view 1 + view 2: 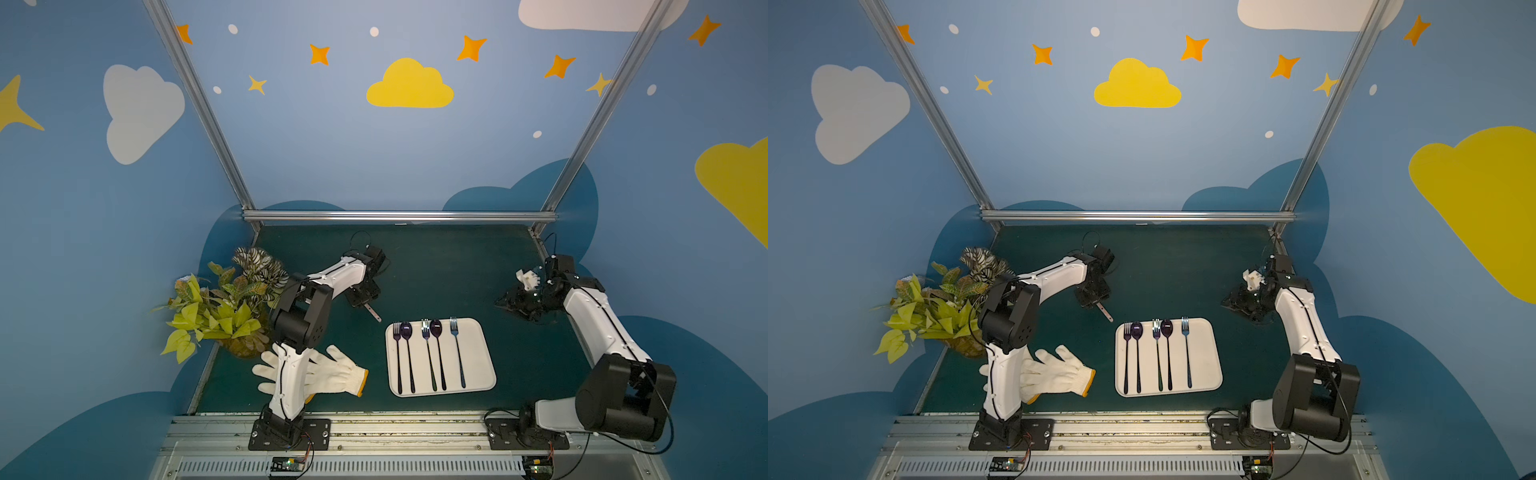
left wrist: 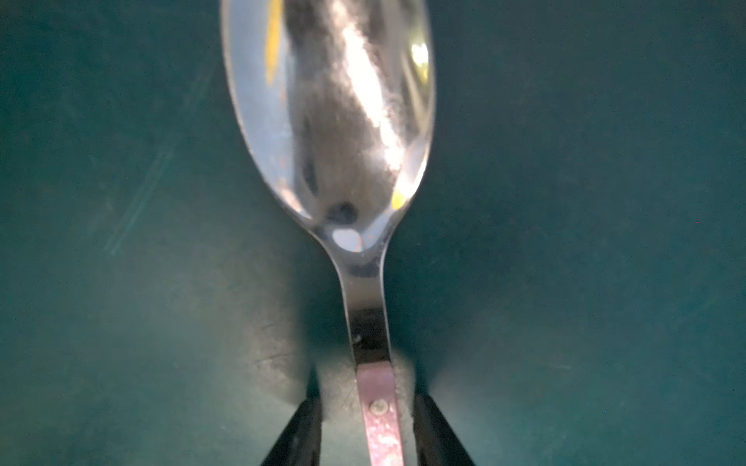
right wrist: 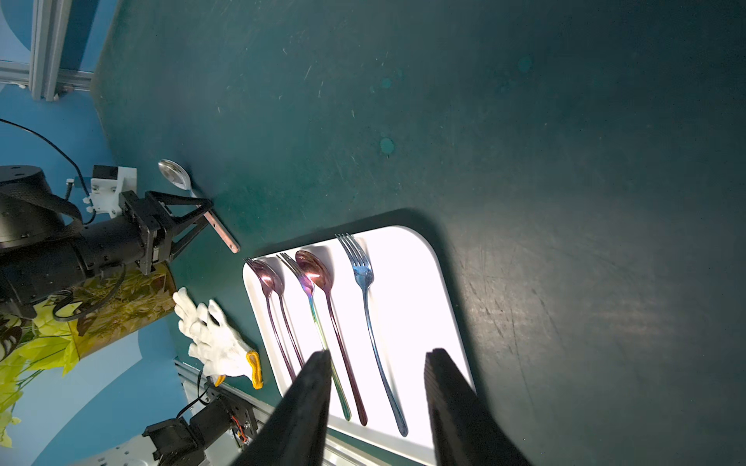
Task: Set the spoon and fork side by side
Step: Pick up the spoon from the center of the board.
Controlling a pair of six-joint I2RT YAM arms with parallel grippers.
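A silver spoon (image 2: 331, 121) with a pinkish handle lies on the green mat, left of and behind the white tray (image 1: 484, 361). My left gripper (image 2: 365, 395) straddles the spoon's handle with its jaws open, a narrow gap showing on each side. In both top views only the handle end (image 1: 375, 313) (image 1: 1106, 314) sticks out from under this gripper (image 1: 365, 301). The tray holds two fork-and-spoon pairs (image 1: 403, 353) (image 1: 433, 353) and a single blue fork (image 1: 457, 353) on the right. My right gripper (image 3: 379, 353) (image 1: 505, 305) hangs open and empty above the mat, right of the tray.
White work gloves (image 1: 332, 370) lie at the front left beside the left arm's base. A potted plant (image 1: 224, 307) stands at the left edge. A metal rail (image 1: 374, 428) runs along the front, and frame posts stand at the back corners.
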